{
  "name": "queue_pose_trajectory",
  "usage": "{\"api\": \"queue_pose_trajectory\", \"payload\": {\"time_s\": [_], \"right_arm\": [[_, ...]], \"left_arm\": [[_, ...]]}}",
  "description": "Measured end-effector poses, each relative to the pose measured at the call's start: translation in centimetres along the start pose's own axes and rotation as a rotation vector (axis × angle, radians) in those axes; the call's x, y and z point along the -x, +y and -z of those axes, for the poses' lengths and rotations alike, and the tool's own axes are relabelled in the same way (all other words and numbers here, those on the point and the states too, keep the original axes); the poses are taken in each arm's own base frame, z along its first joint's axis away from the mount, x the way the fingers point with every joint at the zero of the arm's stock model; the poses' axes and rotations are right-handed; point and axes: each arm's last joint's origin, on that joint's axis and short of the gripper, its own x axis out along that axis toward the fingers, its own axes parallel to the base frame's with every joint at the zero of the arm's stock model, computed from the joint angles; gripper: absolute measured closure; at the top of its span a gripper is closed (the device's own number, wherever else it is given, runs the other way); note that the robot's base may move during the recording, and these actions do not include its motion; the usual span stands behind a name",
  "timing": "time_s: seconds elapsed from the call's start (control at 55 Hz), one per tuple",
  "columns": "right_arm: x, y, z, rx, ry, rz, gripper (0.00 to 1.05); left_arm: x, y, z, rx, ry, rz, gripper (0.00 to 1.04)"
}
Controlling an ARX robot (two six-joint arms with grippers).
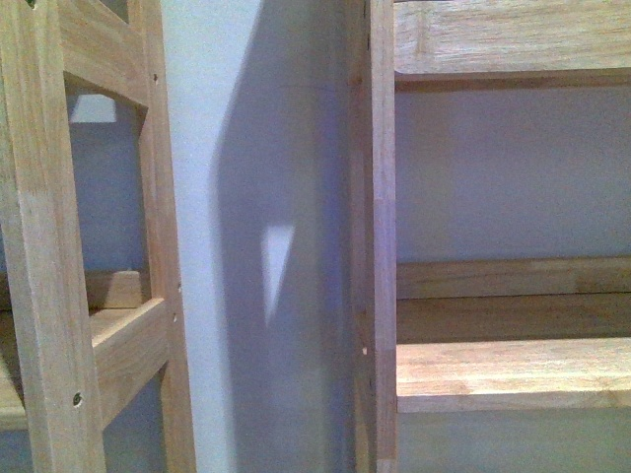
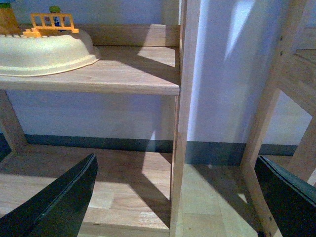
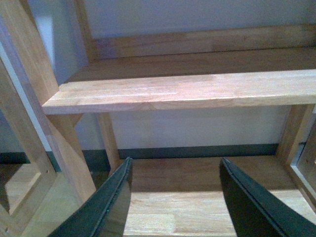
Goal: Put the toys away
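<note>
Front view: two wooden shelf units, left (image 1: 59, 296) and right (image 1: 493, 365), stand against a pale wall (image 1: 266, 197) with a gap between them; neither arm shows. Left wrist view: the left hand (image 2: 173, 197) is spread wide and grips nothing, facing a shelf board (image 2: 113, 74) that carries a cream plastic basin (image 2: 44, 52) with a small orange toy fence (image 2: 52, 23) on top of it. Right wrist view: the right hand (image 3: 175, 197) is parted and holds nothing, before a bare shelf board (image 3: 187, 89). No plush toy is visible in any view.
</note>
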Motion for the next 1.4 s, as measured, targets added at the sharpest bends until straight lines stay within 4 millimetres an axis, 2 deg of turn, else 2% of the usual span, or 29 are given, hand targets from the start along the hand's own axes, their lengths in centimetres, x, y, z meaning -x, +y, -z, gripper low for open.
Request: {"api": "queue_pose_trajectory", "payload": {"time_s": [0.236, 0.309, 0.4, 0.473, 0.855, 1.401], "right_arm": [[0.3, 0.7, 0.8, 0.036, 0.0, -0.01, 0.86], [1.1, 1.4, 1.4, 0.043, 0.027, 0.017, 1.01], [1.4, 1.8, 1.4, 0.048, 0.003, -0.01, 1.01], [1.4, 1.8, 2.2, 0.048, 0.0, -0.014, 1.01], [1.4, 1.8, 2.1, 0.049, -0.005, -0.014, 1.01], [1.4, 1.8, 2.1, 0.05, -0.005, -0.014, 0.2]], "left_arm": [[0.0, 0.0, 0.0, 0.0, 0.0, 0.0, 0.06], [0.0, 0.0, 0.0, 0.0, 0.0, 0.0, 0.06], [0.0, 0.0, 0.0, 0.0, 0.0, 0.0, 0.06], [0.0, 0.0, 0.0, 0.0, 0.0, 0.0, 0.06], [0.0, 0.0, 0.0, 0.0, 0.0, 0.0, 0.06], [0.0, 0.0, 0.0, 0.0, 0.0, 0.0, 0.06]]}}
